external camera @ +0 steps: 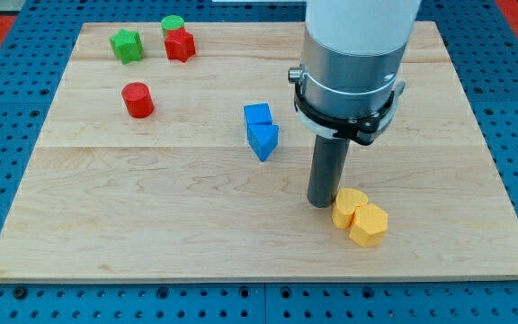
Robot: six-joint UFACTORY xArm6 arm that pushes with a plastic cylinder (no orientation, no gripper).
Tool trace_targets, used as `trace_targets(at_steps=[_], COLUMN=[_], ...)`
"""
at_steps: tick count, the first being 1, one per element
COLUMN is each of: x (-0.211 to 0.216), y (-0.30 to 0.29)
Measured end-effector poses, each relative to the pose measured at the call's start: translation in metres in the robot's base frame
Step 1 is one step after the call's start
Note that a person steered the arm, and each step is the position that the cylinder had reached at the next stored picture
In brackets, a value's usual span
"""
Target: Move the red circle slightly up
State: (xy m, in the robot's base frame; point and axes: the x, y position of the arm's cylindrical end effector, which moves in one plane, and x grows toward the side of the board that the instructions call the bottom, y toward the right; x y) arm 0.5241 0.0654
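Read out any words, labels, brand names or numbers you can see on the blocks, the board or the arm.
None: no readable text, number or sign appears anywhere in the camera view. The wooden board, the coloured blocks such as the red circle, and the arm's grey housing are all unmarked.

The arm is showing a white upper housing above a brushed silver cylindrical section. A black clamp ring with a protruding tab on its right is encircling the silver section's lower edge. A straight dark grey rod is ending at my tip (321, 204).
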Motion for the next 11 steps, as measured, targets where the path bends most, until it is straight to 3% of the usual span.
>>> trace_targets(at_steps=[4,11], x=[-0.014,-0.207], y=[-0.249,-0.251])
